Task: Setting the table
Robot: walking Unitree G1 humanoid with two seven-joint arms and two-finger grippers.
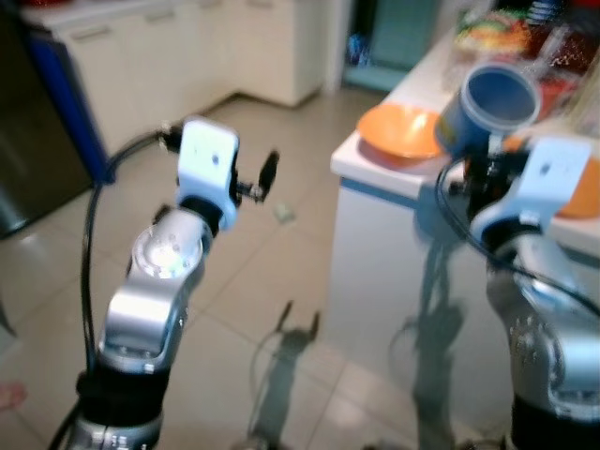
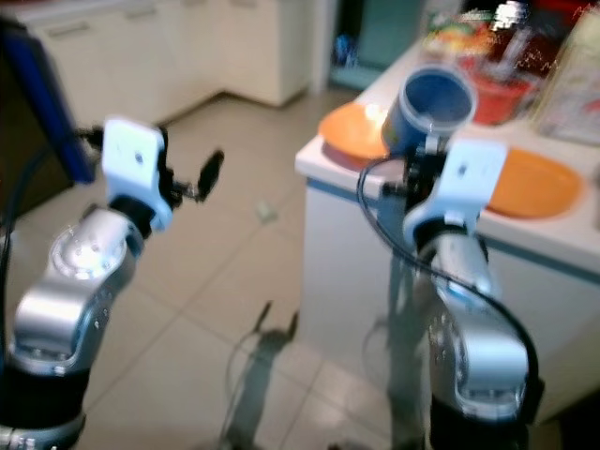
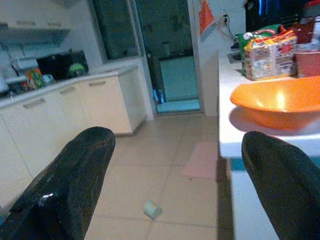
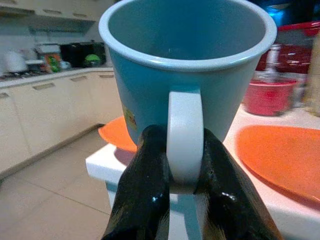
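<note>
Right gripper (image 4: 182,175) grasps the blue mug (image 4: 187,65) by its handle over the table (image 2: 562,234); left gripper (image 3: 175,185) hangs released above the floor

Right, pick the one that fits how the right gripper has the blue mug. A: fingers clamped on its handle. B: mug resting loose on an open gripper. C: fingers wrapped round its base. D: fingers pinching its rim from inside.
A: in the right wrist view the right gripper has its two black fingers pressed against either side of the pale handle of the blue mug.
</note>
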